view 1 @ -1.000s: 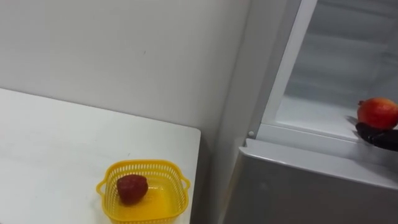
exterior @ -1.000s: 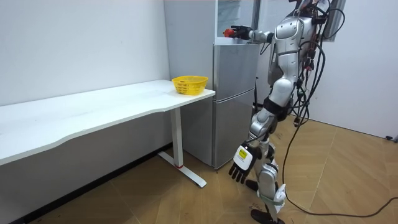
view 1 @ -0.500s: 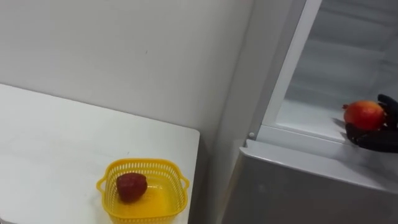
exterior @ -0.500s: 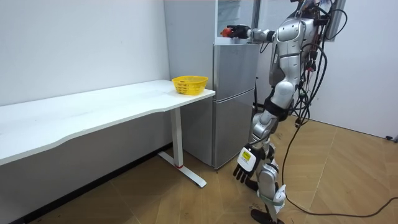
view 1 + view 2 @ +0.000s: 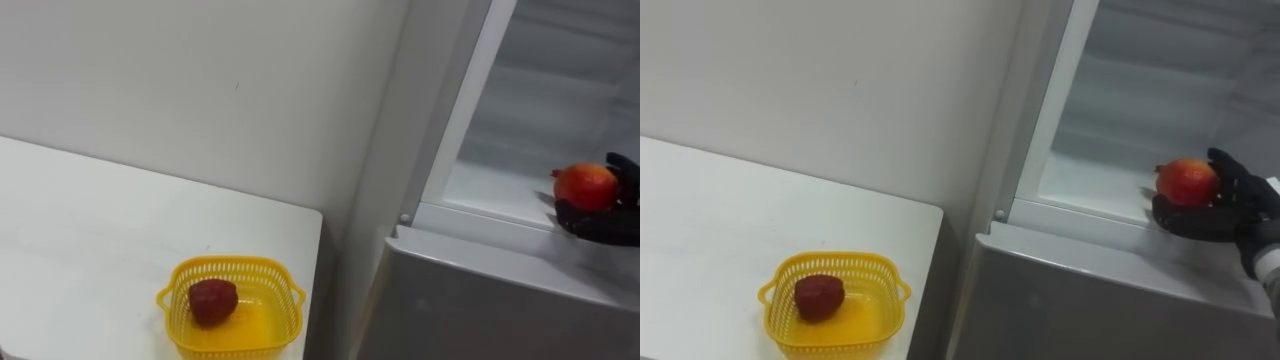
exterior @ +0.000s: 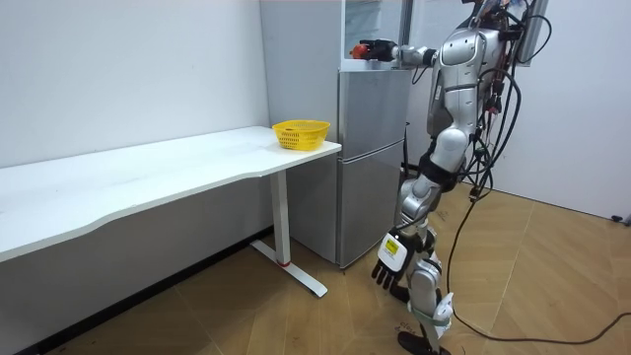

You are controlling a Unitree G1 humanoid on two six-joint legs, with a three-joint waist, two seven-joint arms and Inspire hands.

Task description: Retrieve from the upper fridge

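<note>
- Left eye view. A silver-grey fridge point(image 5: 470, 300) fills the right half of the frame, its upper compartment point(image 5: 500, 180) open.
- At the right edge, the right hand point(image 5: 606, 218) cups a red-orange fruit point(image 5: 586, 186) from below and behind, with its dark fingers open round it.
- The red-orange fruit sits just above the front edge of the compartment floor. Whether it rests on that floor cannot be told.
- In the lower left lies a white table point(image 5: 90, 230), its corner near the fridge's side. A yellow basket point(image 5: 166, 299) stands on that corner, with a dark red fruit point(image 5: 212, 301) lying inside it against the left wall.
- Room view. The robot stands upright on a wooden floor point(image 6: 246, 316) at the room view's right, facing the fridge point(image 6: 370, 168).
- Its right arm is raised level with the top compartment, and the right hand point(image 6: 381, 48) is open around the red-orange fruit point(image 6: 359, 51) at the opening.
- The left hand point(image 6: 388, 268) hangs low beside the legs, fingers loose and pointing down, holding nothing.
- The yellow basket point(image 6: 301, 134) stands on the end of the table point(image 6: 148, 173) nearest the fridge.
- Right eye view. The same scene shows here: the right hand point(image 5: 1225, 212) is open around the red-orange fruit point(image 5: 1187, 181) in the centre right, and the yellow basket point(image 5: 775, 305) with the dark red fruit point(image 5: 819, 297) is in the lower left.
</note>
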